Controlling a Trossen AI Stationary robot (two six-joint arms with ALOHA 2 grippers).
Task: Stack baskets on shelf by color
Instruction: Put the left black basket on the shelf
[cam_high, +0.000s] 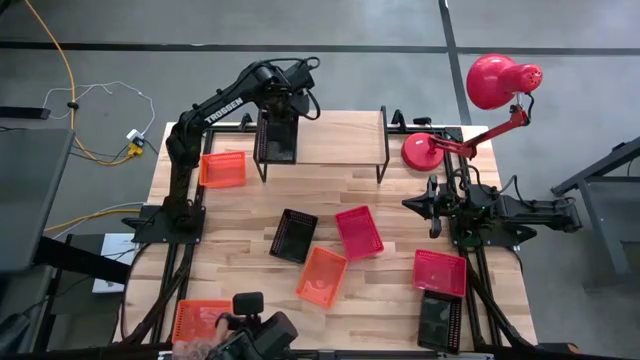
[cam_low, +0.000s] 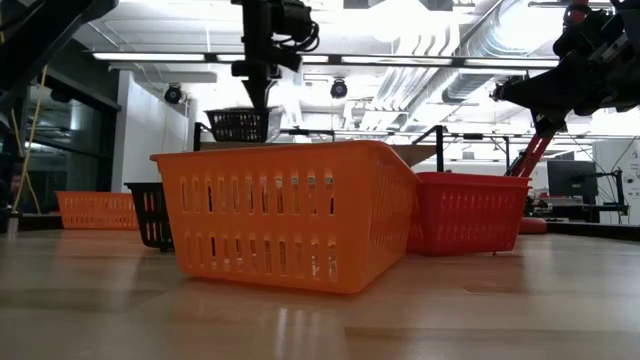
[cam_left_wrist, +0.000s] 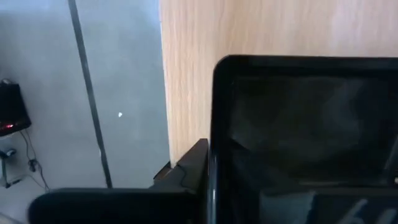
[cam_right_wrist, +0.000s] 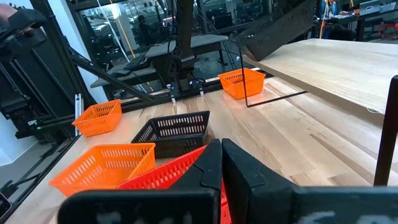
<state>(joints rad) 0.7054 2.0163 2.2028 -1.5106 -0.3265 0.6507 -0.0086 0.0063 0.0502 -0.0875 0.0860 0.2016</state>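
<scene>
A black basket (cam_high: 277, 137) sits at the left end of the light-wood shelf (cam_high: 335, 138); the low view shows the black basket (cam_low: 240, 124) on the plank. My left gripper (cam_low: 262, 92) comes down from above onto its rim (cam_left_wrist: 214, 124). Whether it grips the rim does not show. Loose on the table lie an orange basket (cam_high: 222, 168), a black basket (cam_high: 294, 235), a red basket (cam_high: 359, 231), another orange basket (cam_high: 321, 276), a red basket (cam_high: 440, 271) and a black basket (cam_high: 440, 320). My right gripper (cam_right_wrist: 221, 163) waits shut at the table's right side, touching nothing.
A red desk lamp (cam_high: 490, 82) stands at the far right corner beside the shelf. A third orange basket (cam_high: 200, 320) lies at the near left corner. The shelf's middle and right part (cam_high: 350, 140) is bare wood. Black shelf legs (cam_high: 381, 160) stand on the table.
</scene>
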